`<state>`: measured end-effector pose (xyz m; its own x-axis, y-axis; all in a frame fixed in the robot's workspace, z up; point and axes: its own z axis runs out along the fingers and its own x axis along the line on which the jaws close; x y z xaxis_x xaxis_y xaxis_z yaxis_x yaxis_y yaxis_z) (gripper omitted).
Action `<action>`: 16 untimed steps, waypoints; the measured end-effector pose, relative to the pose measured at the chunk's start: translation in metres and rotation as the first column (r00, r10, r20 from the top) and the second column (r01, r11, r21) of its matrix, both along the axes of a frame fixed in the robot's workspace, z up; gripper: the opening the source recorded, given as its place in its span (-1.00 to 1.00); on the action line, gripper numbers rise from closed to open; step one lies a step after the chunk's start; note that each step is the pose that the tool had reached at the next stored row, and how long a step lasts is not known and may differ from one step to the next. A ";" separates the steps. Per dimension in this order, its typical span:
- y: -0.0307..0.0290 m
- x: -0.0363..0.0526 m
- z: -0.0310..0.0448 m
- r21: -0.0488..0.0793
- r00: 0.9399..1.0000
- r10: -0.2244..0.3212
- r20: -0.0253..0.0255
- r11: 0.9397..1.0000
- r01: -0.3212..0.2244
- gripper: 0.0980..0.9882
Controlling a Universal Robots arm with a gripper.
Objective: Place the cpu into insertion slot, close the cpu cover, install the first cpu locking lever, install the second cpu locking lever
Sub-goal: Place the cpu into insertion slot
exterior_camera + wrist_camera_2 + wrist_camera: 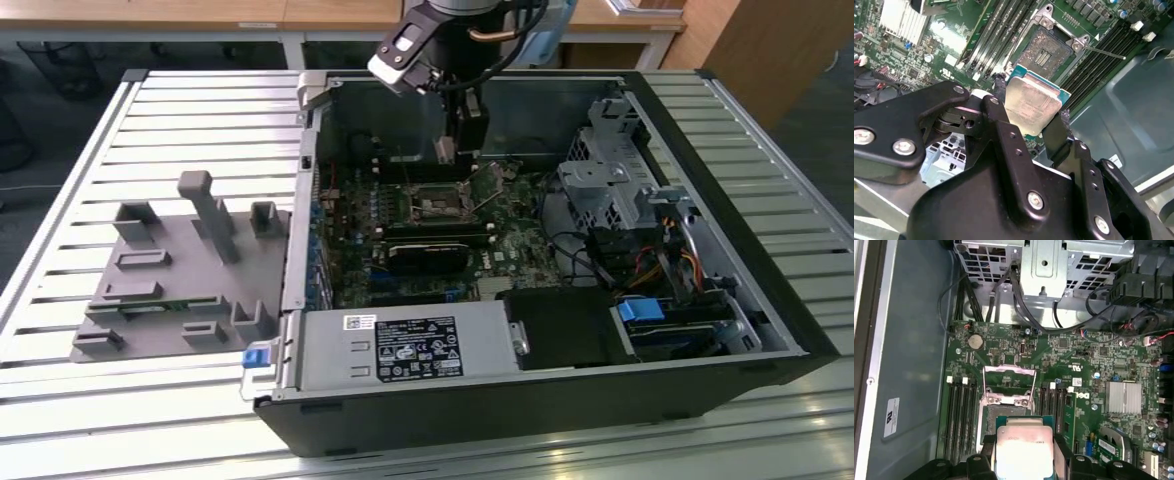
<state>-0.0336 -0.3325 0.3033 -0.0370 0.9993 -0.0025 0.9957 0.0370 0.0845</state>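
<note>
**Step in hand: seating the chip (judged).** The black gripper hangs inside the open black computer case. Its jaws are closed on the cpu, clamping two opposite edges. In both wrist views the chip is held clear above the green motherboard, just beside the insertion slot and not touching it.

1. Keep the chip flat and parallel to the board. Whether it is level now cannot be told.
2. Square its edges to the slot's silver rim before any descent.
3. Lower it straight down. Sideways sliding risks damage to the contact field in the slot.
4. Apply no pressing force; the chip should settle under light contact.
5. Keep the jaws clear of the cpu cover, a thin silver frame that stands swung open at one edge of the slot.

**Appearance of the cpu.** A small flat square chip with a dull silver-grey metal top facing the wrist cameras. A narrow green board margin shows around the metal. The top carries faint print and looks clean and undamaged.
</note>
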 end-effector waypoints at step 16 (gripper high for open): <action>0.0053 -0.0014 -0.0269 0.000 1.000 0.002 0.000 1.000 -0.002 0.00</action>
<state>-0.0350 -0.3272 0.2764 -0.0393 0.9992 -0.0023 0.9956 0.0394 0.0846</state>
